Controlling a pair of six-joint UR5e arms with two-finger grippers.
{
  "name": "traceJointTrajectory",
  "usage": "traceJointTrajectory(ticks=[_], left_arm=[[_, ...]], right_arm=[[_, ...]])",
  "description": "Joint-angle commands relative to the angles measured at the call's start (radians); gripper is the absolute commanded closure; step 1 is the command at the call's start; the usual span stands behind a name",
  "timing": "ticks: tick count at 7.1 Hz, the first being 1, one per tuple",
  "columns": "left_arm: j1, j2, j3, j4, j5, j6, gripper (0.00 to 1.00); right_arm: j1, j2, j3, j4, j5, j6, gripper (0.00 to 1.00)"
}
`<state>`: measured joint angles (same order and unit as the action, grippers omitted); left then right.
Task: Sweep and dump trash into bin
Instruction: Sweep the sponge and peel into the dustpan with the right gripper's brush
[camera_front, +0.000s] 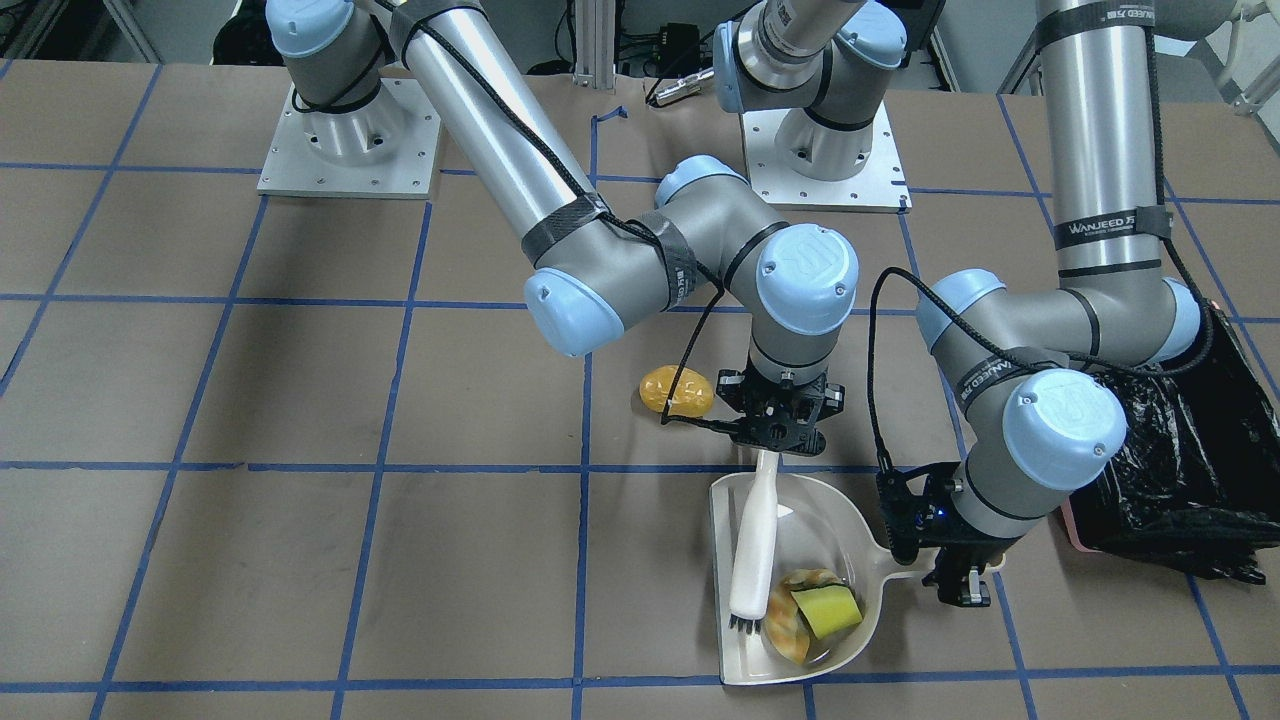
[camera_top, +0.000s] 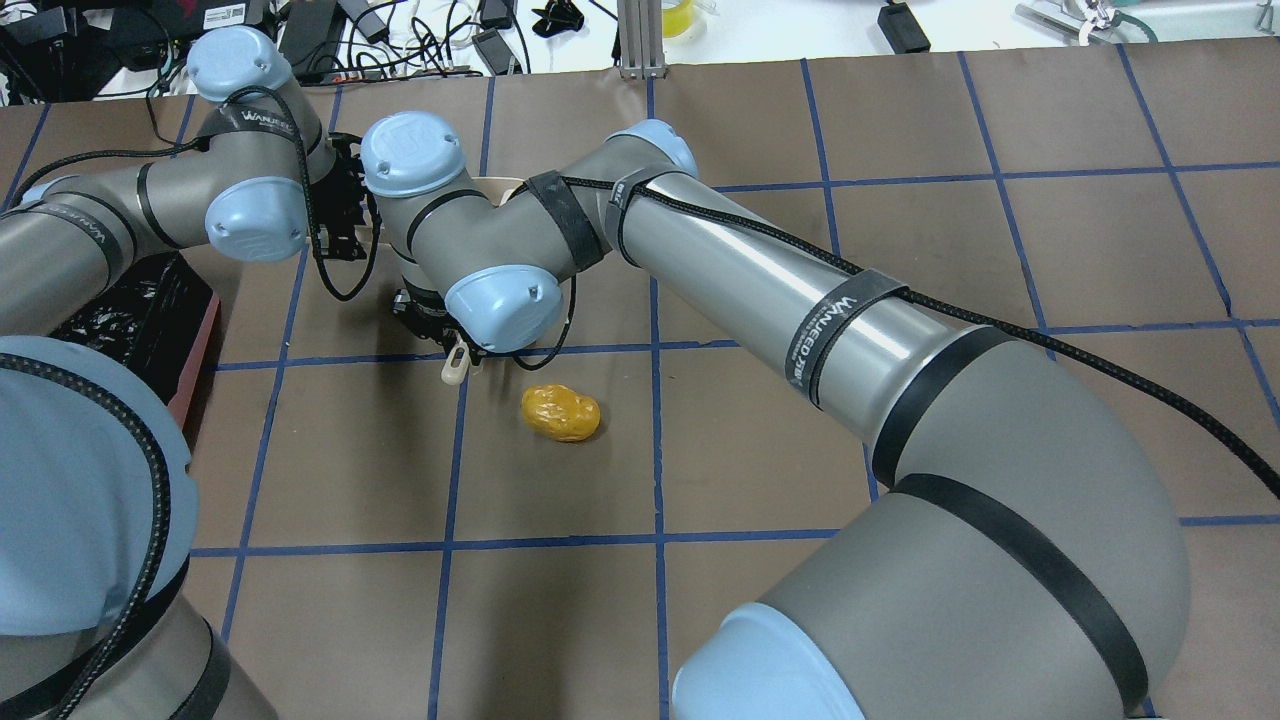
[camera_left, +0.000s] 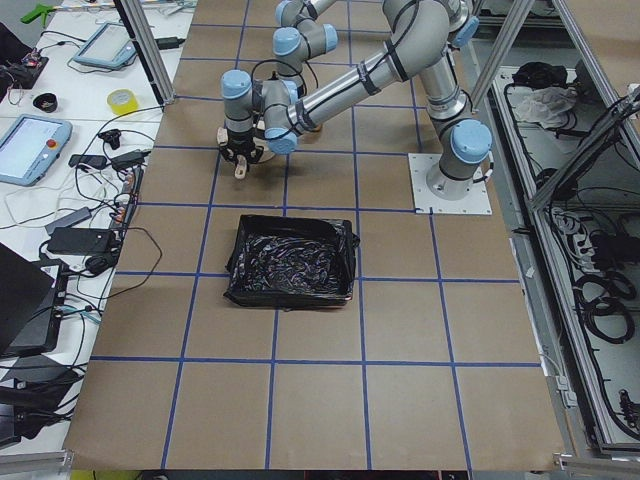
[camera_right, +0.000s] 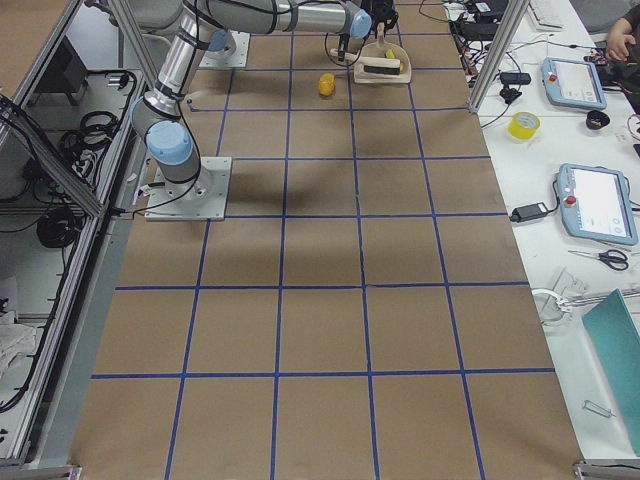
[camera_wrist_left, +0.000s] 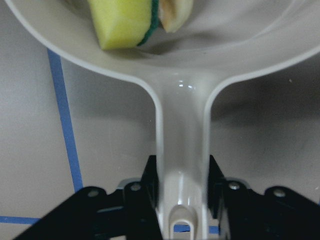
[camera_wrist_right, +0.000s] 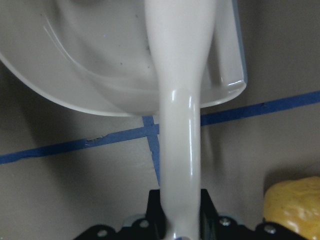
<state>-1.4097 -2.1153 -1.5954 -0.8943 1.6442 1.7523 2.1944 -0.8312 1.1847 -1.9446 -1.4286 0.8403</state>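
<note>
The golden-brown potato-like lump (camera_front: 677, 391) lies on the table beside my right gripper (camera_front: 776, 445); it also shows in the overhead view (camera_top: 561, 412). My right gripper is shut on the handle of a white brush (camera_front: 757, 540), whose bristles rest inside the beige dustpan (camera_front: 830, 520). The tan bread crescent (camera_front: 785, 622) and the yellow-green wedge (camera_front: 828, 610) lie in the dustpan. My left gripper (camera_front: 958, 588) is shut on the dustpan handle (camera_wrist_left: 182, 145). The black-lined pink bin (camera_front: 1180, 470) stands just beyond my left arm.
Blue tape lines grid the brown table. The bin also shows in the exterior left view (camera_left: 292, 262), apart from the dustpan. Both arms cross closely over the dustpan area. Tablets, tape rolls and cables lie on side benches off the table.
</note>
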Motion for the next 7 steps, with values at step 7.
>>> traceJointTrajectory(ticks=[7], left_arm=[[0.13, 0.406, -0.461, 0.0, -0.001, 0.182, 0.95]], right_arm=[[-0.194, -0.348, 0.226, 0.369, -0.112, -0.199, 1.0]])
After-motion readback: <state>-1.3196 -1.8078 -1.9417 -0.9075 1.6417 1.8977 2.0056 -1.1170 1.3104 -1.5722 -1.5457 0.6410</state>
